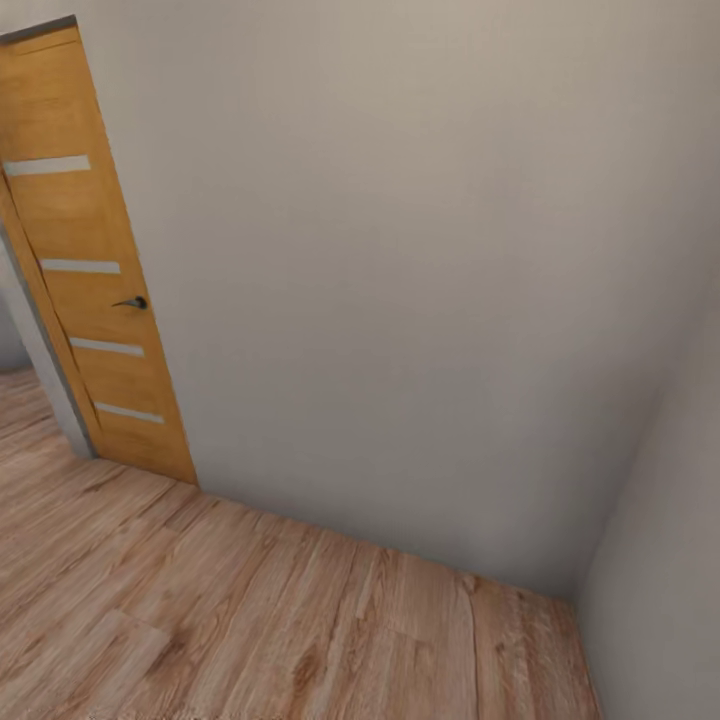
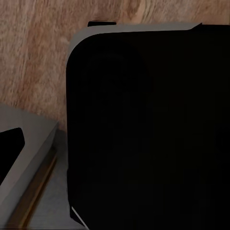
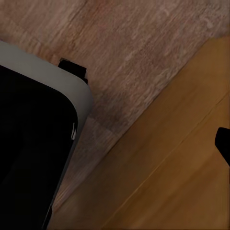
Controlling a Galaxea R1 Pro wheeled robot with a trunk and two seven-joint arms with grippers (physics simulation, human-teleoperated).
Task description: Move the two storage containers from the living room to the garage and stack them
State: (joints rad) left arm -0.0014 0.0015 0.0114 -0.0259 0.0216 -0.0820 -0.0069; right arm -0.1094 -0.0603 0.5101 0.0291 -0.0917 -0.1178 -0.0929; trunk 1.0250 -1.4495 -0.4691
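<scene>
Light wood plank floor (image 1: 250,620) runs underfoot here, warm brown boards with visible grain, meeting a plain grey-white wall. The same planking shows in the left wrist view (image 2: 38,52) and the right wrist view (image 3: 143,43), beside the robot's dark body. It's an indoor wood floor, not concrete.

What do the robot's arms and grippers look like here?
Left wrist view: a matte black panel with rounded corner and light grey rim. Right wrist view: a similar black, grey-rimmed panel. Whether these are arm or body parts, I cannot tell.
</scene>
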